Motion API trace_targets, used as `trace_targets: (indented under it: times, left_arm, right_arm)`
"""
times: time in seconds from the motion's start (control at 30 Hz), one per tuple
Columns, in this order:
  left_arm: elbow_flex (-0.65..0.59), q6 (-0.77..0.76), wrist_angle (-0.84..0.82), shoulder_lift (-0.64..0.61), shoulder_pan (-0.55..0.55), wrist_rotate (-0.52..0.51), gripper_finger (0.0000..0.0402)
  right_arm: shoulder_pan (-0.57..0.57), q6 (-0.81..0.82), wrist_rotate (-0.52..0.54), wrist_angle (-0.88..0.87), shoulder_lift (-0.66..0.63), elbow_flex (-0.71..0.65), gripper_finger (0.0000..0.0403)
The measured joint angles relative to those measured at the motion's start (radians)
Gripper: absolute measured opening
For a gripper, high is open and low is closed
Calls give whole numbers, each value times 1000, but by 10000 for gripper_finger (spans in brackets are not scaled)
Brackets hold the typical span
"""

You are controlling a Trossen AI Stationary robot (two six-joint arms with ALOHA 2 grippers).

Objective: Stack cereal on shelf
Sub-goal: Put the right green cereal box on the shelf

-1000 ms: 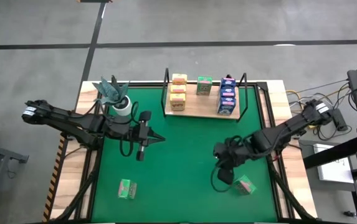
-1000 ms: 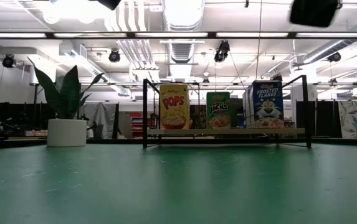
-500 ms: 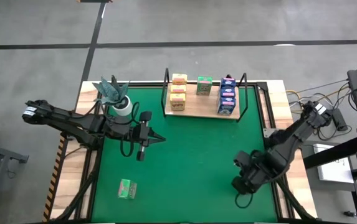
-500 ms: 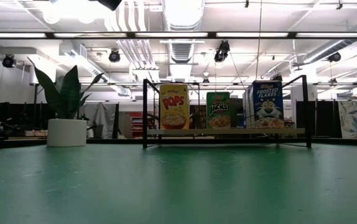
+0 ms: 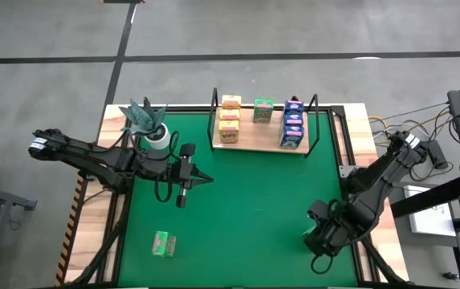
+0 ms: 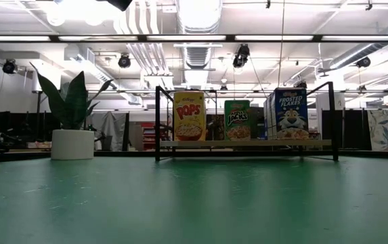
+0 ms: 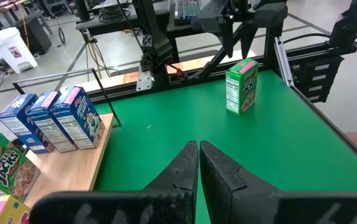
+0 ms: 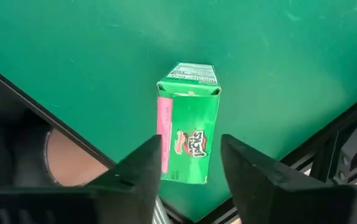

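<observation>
Right gripper (image 8: pixel 187 171) parted, poised over a green box (image 8: pixel 188 127) at the worktop's near right corner; nothing held. The box stands upright in the left wrist view. Judged light, stiff card, smooth; take it across the narrow sides. The high view hides it under the arm. Left gripper (image 7: pixel 198 163) clenched, empty, mid-worktop. Second green box (image 5: pixel 164 243) lies near left. Shelf (image 5: pixel 258 140) holds seven.

High: straight down over mat (image 5: pixel 246 209).
Low: mat level, facing shelf (image 6: pixel 248 143).
Wrists: look past own fingers.
Shared: shelf, 3 views.
</observation>
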Motion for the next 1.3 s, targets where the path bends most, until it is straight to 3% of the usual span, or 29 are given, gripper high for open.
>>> trace_targets:
  times: [0.17,0.5,1.13,1.3]
  left_arm:
    - [0,1,3,0,0,0,0]
    - [0,10,18,0,0,-16,0]
    - [0,9,18,0,0,-18,0]
    - [0,9,18,0,0,-18,0]
  right_arm:
    - [9,14,-17,3,24,0,197]
    - [10,-39,-79,9,110,0,233]
    - [9,-80,-44,30,188,-1,235]
    - [10,-90,-50,30,207,-1,219]
